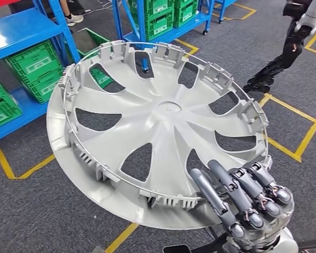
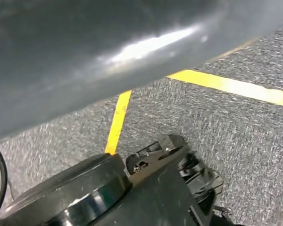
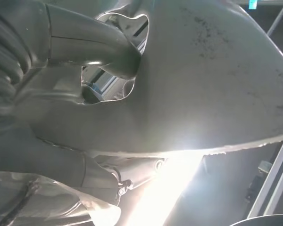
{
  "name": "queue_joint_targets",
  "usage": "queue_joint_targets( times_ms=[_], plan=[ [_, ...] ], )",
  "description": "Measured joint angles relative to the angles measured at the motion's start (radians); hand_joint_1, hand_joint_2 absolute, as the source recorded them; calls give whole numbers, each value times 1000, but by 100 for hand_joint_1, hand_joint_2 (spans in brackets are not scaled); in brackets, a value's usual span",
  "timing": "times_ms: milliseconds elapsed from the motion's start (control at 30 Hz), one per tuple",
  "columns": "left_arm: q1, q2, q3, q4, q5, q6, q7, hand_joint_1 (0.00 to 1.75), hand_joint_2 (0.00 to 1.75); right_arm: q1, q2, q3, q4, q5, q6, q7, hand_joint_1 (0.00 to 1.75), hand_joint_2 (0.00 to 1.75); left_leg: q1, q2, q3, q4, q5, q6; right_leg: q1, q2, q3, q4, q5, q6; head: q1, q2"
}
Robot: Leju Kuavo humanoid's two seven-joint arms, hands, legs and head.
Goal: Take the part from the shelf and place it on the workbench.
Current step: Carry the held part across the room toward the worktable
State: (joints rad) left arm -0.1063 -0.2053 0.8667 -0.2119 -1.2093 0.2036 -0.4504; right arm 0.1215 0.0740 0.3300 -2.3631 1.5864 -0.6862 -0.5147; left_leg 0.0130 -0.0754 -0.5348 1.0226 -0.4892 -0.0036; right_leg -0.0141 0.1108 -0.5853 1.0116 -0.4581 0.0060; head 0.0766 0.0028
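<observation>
While my right hand (image 1: 244, 203) clamps its fingers (image 1: 212, 195) over the near rim, the big grey plastic wheel cover (image 1: 156, 121) fans flat away from them; left hand's state I cannot tell.

The wheel cover (image 1: 156, 121) looks like moulded plastic, pale grey, smooth with a soft satin sheen on the spokes, and there's a thin wire-looking metal ring (image 1: 69, 126) running round its clips. Its underside (image 3: 204, 84) is duller, with dark specks. The right hand (image 1: 244, 197) gripping its near rim has glossy dark fingers with shiny metallic bits. Under the cover the floor (image 1: 37, 211) is rough grey carpet with flat yellow tape lines (image 1: 120, 238). Behind the cover, blue painted-metal shelving (image 1: 25, 26) holds green ribbed plastic crates (image 1: 37, 68).
</observation>
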Motion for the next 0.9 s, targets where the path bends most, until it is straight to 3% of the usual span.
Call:
queue_joint_targets(
  times_ms=[33, 100, 167, 233, 300, 333, 367, 433, 500, 533, 600, 633, 700, 767, 800, 833, 867, 900],
  plan=[
    [0, 0, 0, 0, 0, 0, 0, 0, 0, 0, 0, 0, 0, 0, 0, -2, 175, 175, 0, -7, 4, -11, -4, 1, -2, 11, -6, 0, 4, 7, 0, 0],
    [-2, -1, 0, 0, 0, 0, 1, 0, 0, 0, 1, 0, -2, -1, 0, -6, 175, 175, 0, 14, 4, -21, 0, 7, -6, 26, -19, -2, 10, 21, 0, 0],
    [-5, -3, 0, 0, 0, 0, 1, 0, 0, -1, 1, -1, -3, -1, 0, -10, 175, 175, 2, 42, 5, -35, 9, 19, -2, -13, -43, 33, -14, 30, 6, 0],
    [-5, -4, 0, 0, 0, 0, 1, 0, 0, -4, 1, -2, -3, -1, 0, -14, 175, 175, 0, 71, 5, -40, 13, 27, 1, -78, -95, 145, -77, 35, 14, 0],
    [-1, -4, 0, 0, 0, 0, 1, 0, 0, -4, 1, -2, -3, -1, 0, -16, 175, 175, -4, 103, 2, -39, 12, 29, 1, -102, -145, 262, -127, 40, 16, 0],
    [0, -4, 0, 0, 0, 0, 1, 0, 0, -4, 1, -2, -3, -1, 0, -16, 175, 175, -5, 119, 2, -39, 12, 29, 0, -107, -148, 278, -127, 41, 16, 0],
    [-1, -4, 0, 0, 0, 0, 1, 0, 0, -4, 1, -3, -3, -1, 0, -16, 175, 175, -5, 133, 2, -38, 11, 28, 0, -110, -131, 256, -109, 42, 16, 0],
    [-4, -4, 0, 0, 0, -1, 1, 0, 0, -4, 1, -3, -3, -1, 0, -16, 175, 175, -6, 155, 5, -36, 7, 23, 2, -138, -52, 121, -54, 39, 16, 0],
    [-6, -4, 0, 0, 0, -2, 1, 0, 0, -5, 1, -3, -4, -1, 0, -17, 175, 175, -11, 173, 5, -30, 2, 13, 7, -169, 11, 13, -27, 29, 15, 0],
    [-6, -4, 0, 0, 0, -2, 1, 0, 0, -6, 2, -3, -5, -1, 0, -17, 175, 175, -14, 182, 5, -27, 0, 9, 10, -174, 20, -5, -28, 24, 14, 0],
    [-6, -4, 0, 0, 0, -2, 1, 0, 0, -5, 2, -3, -6, -1, 0, -19, 175, 175, -16, 200, 5, -25, -1, 1, 12, -154, 17, -6, -25, 11, 13, 0],
    [-6, -4, 0, 0, 0, -3, 1, 0, 0, -5, 3, -3, -6, -1, 0, -22, 175, 175, -14, 197, 5, -21, -8, -5, 10, -143, 16, -7, -22, 5, 12, 0],
    [-8, -3, 0, 0, -1, -4, 1, 0, 0, -7, 8, -4, -7, -1, 0, -33, 175, 175, -10, 156, -14, 33, -50, -15, 5, -122, 15, -10, -17, -6, 9, 0],
    [-6, -1, 0, 0, -1, -7, 1, 0, 0, -11, 15, -8, -7, -2, 0, -46, 175, 175, -6, 103, -68, 161, -116, -19, 4, -100, 13, -10, -14, -12, 5, 0],
    [-3, 1, 0, 0, -1, -9, 1, 0, 0, -12, 17, -9, -7, -2, 0, -51, 175, 175, -6, 92, -97, 224, -139, -19, 4, -86, 12, -9, -14, -13, 4, 0],
    [-1, 2, 0, 0, -1, -11, 1, 0, 0, -13, 18, -10, -7, -3, 0, -53, 175, 175, -6, 86, -115, 259, -142, -18, 5, -72, 12, -8, -14, -13, 4, 0],
    [1, 3, 0, 0, -1, -13, 1, 0, 0, -13, 19, -11, -7, -3, 0, -55, 175, 175, -6, 83, -117, 258, -125, -16, 5, -57, 12, -7, -14, -13, 4, 0],
    [0, 4, 0, 0, -1, -14, 1, 0, 0, -13, 20, -11, -7, -4, 0, -55, 175, 175, -6, 79, -102, 216, -90, -14, 5, -42, 13, -6, -14, -13, 4, 0]
  ],
)
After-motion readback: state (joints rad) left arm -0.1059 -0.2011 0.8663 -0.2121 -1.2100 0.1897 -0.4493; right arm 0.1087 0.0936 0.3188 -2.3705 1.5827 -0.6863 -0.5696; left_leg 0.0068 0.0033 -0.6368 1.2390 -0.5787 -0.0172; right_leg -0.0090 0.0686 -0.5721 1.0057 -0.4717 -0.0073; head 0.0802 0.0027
